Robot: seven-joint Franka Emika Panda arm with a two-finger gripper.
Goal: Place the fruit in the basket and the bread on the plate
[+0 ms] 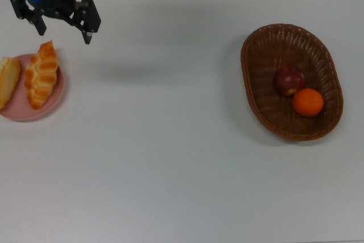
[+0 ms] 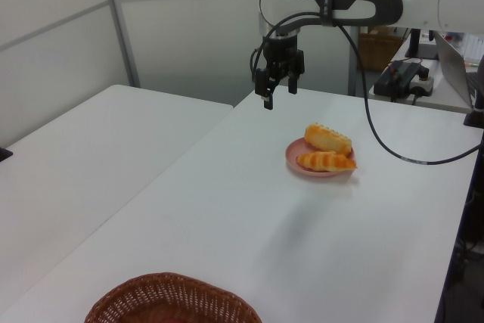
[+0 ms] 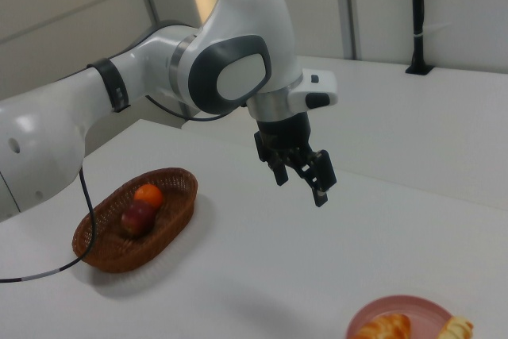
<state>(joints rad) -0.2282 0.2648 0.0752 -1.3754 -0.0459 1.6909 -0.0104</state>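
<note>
Pincer (image 1: 61, 24) fingers are being held wide apart with nothing between them, high above the tabletop (image 1: 170, 157), just beyond the far right edge of the pink plate (image 1: 48, 106) in the top view. No contact is being made with anything; the height and empty spread suggest a hand that is free rather than reaching.

Both breads are being carried by the plate at the top view's left: the ridged, striped roll (image 1: 7, 81) at the outer side and the knobbly braided pastry (image 1: 41, 74) just beside it, lying lengthwise and roughly parallel, with the braided pastry's tip sticking out past the shallow raised rim. Their crusts are being shown as golden-brown and glossy.

Well apart, at the top view's right, the oval wicker basket (image 1: 267, 49) is being shown with its coarse brown weave and raised wall. The dark red apple (image 1: 289, 80) and the smooth bright orange (image 1: 308, 102) are being cradled together in its hollow, touching or nearly so, kept from rolling by the sloping sides.

Judged from this layout, every item is being kept where the task wants it.
</note>
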